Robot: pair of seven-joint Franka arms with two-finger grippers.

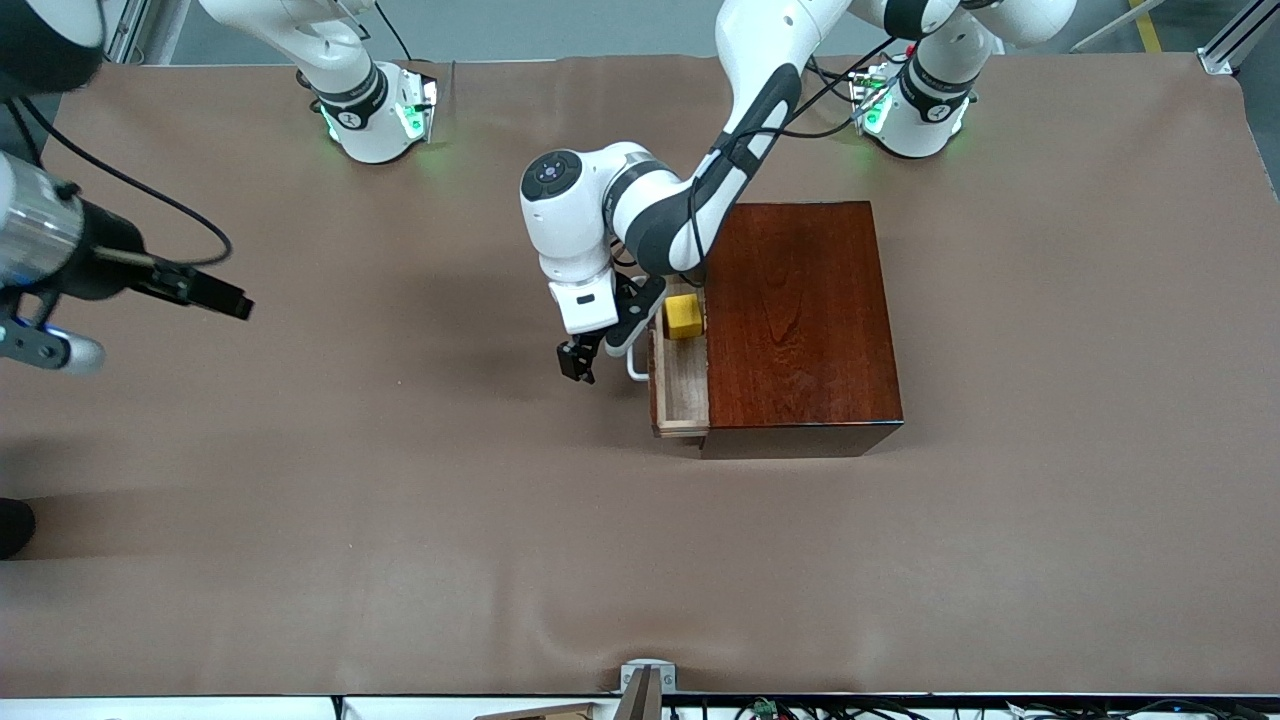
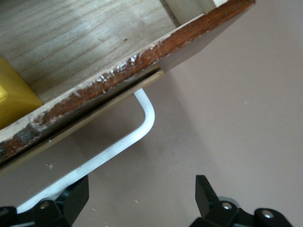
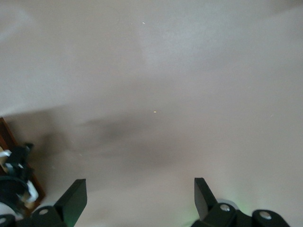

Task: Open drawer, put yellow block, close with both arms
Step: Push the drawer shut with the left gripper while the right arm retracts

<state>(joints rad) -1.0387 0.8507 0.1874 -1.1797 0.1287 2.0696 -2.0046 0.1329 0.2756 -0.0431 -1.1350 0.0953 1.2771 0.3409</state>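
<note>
Yellow block (image 1: 684,317) is lodged in the open drawer (image 1: 681,385); closing remains. Left pincer (image 1: 577,362) and right pincer (image 3: 140,198) are spread, empty.

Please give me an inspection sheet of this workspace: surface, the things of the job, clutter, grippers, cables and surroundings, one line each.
Surface: brown table cover, slightly wrinkled.
Job's things: drawer partly pulled out of the mahogany box, toward the right arm's end; yellow block lies inside the drawer; white handle free.
Clutter: nothing seen.
Grippers: left gripper open, just in front of the handle, holding nothing; right gripper open, over bare cover at the right arm's end, moving.
Cables: black cables run along the left arm to its base; another black cable hangs by the right arm.
Surroundings: metal bracket at the table edge nearest the camera; aluminium frame by a table corner.
</note>
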